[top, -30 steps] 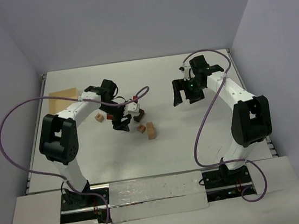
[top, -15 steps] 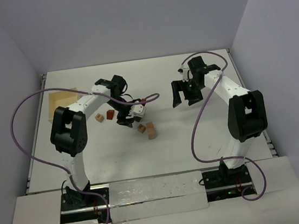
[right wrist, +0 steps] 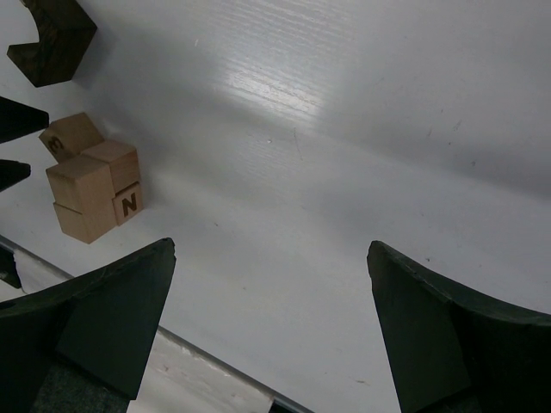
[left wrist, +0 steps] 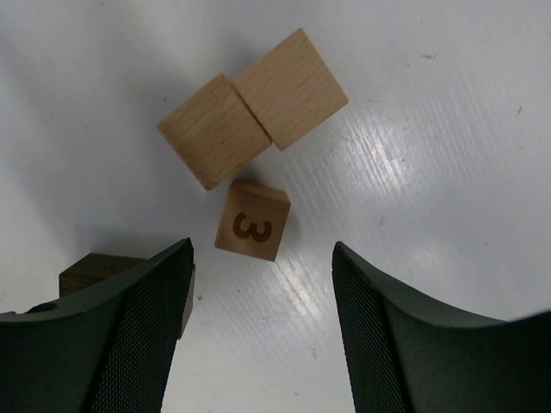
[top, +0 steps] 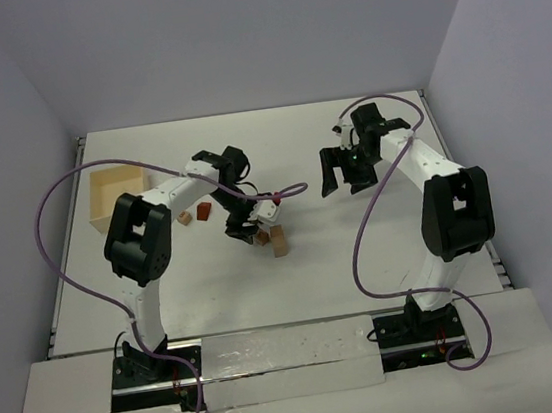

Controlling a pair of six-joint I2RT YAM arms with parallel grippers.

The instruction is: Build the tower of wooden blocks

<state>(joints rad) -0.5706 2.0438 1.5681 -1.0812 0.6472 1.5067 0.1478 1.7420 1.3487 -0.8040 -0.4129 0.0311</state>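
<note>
Robotics lab cell: white desk (top: 314, 272) boxed by plain pale walls (top: 235, 40); left arm (top: 138, 246), right arm (top: 455, 213) bolted on.

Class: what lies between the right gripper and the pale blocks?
Only bare table. The right wrist view shows nothing lying between the right gripper and the blocks.

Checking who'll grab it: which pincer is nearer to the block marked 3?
Left. The left pincer is right at the block marked 3, which lies just beyond its open jaws; the right pincer hangs far off to the right.
</note>
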